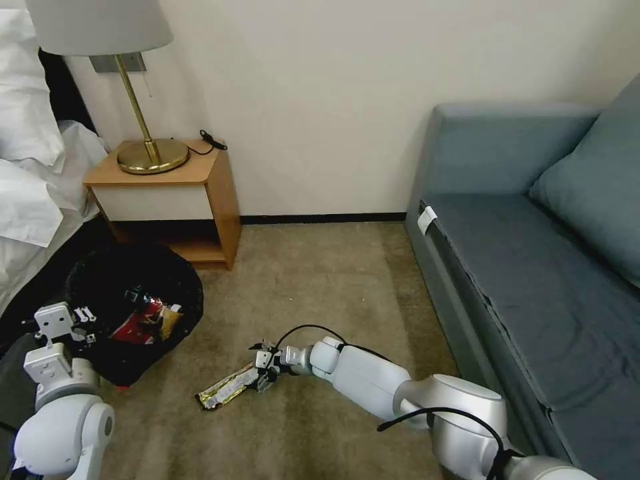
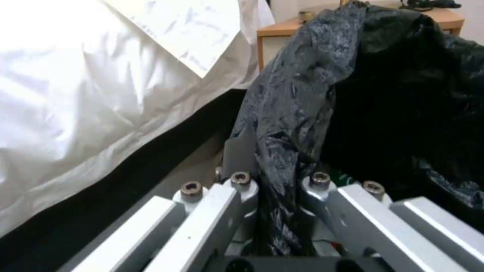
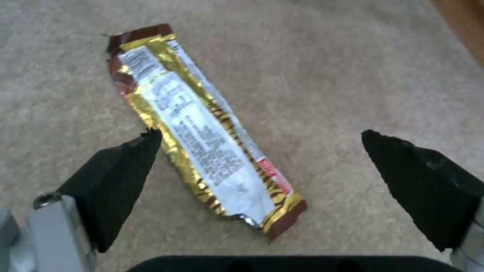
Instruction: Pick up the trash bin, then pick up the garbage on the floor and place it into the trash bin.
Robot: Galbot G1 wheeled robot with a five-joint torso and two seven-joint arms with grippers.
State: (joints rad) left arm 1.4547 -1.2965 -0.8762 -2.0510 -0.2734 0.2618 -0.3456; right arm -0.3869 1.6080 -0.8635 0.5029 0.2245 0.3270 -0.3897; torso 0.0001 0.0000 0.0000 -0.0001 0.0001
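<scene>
The trash bin [image 1: 133, 313] with its black bag liner sits low at the left, red and yellow litter lying inside. My left gripper [image 1: 80, 320] is shut on the bag-covered rim; the left wrist view shows the crinkly black bag [image 2: 282, 124] pinched between the fingers [image 2: 239, 155]. On the carpet lies a piece of garbage, a flat yellow-silver snack wrapper [image 1: 230, 387]. My right gripper [image 1: 265, 368] is low at the wrapper's near end, open. In the right wrist view the wrapper [image 3: 202, 132] lies between the spread black pads [image 3: 126, 166], neither pad touching it.
A wooden nightstand [image 1: 173, 193] with a brass lamp [image 1: 143, 133] stands behind the bin. White bedding [image 1: 27, 180] hangs at the far left. A blue-grey sofa [image 1: 533, 267] lines the right side. Open carpet [image 1: 320, 287] stretches between them.
</scene>
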